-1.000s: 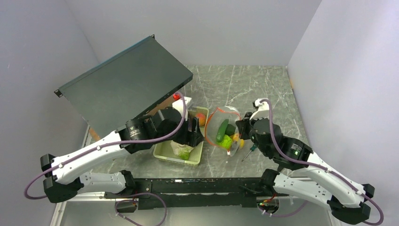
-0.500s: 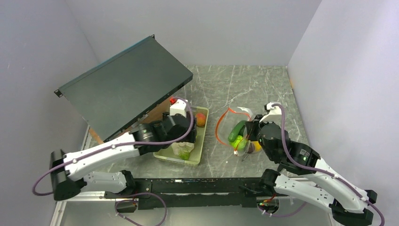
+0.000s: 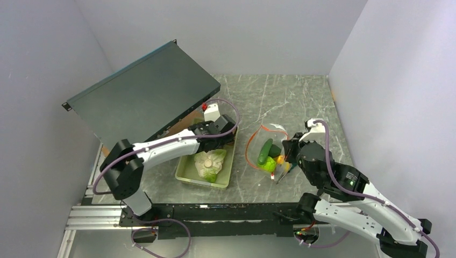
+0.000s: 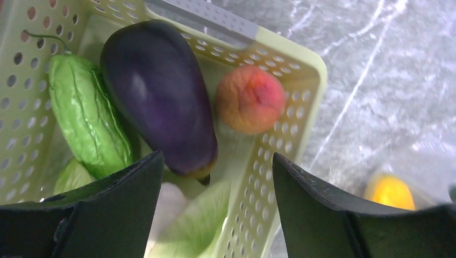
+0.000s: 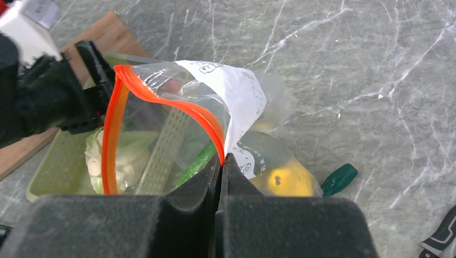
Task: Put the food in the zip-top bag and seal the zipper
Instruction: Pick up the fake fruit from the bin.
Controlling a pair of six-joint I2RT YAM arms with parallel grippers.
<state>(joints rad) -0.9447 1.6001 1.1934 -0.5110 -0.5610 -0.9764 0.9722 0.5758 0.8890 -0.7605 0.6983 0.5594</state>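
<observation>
The zip-top bag (image 3: 267, 153) is held up by my right gripper, its mouth gaping. A green piece (image 3: 265, 151) and a yellow piece (image 5: 282, 180) of food are inside. My right gripper (image 5: 221, 159) is shut on the orange-red zipper (image 5: 161, 99) at the bag's near rim. My left gripper (image 4: 218, 158) hangs open and empty above the far end of the pale green tray (image 4: 301, 107). Just below it lie a dark purple eggplant (image 4: 158, 97), a wrinkled green vegetable (image 4: 88, 115) and a peach (image 4: 251, 99). A pale cabbage (image 3: 209, 163) fills the tray's near end.
A dark flat panel (image 3: 145, 97) leans tilted at the back left over a wooden board (image 5: 102, 37). A green-handled screwdriver (image 5: 339, 180) lies right of the bag. Grey walls close in both sides.
My left gripper has drawn back from the bag's mouth to the tray's far end. My right gripper has carried the bag rightward, staying shut on the rim.
</observation>
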